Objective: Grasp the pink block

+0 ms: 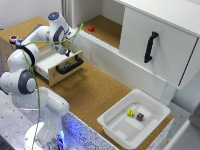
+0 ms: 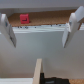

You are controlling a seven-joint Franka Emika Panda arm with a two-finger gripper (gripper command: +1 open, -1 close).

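Pink block (image 1: 91, 28): upper centre of exterior view, alone on cork worktop (image 1: 95, 90) in cabinet recess. My end effector (image 2: 39, 31): fingers spread, empty, above open drawer (image 1: 57, 62).

A cork-topped bench (image 1: 95, 90) runs across the frame's middle. A white tray (image 1: 112, 125) sits on it at lower right, an open drawer unit (image 1: 55, 62) at left. The pink block (image 1: 91, 28) lies on the cork at upper centre.
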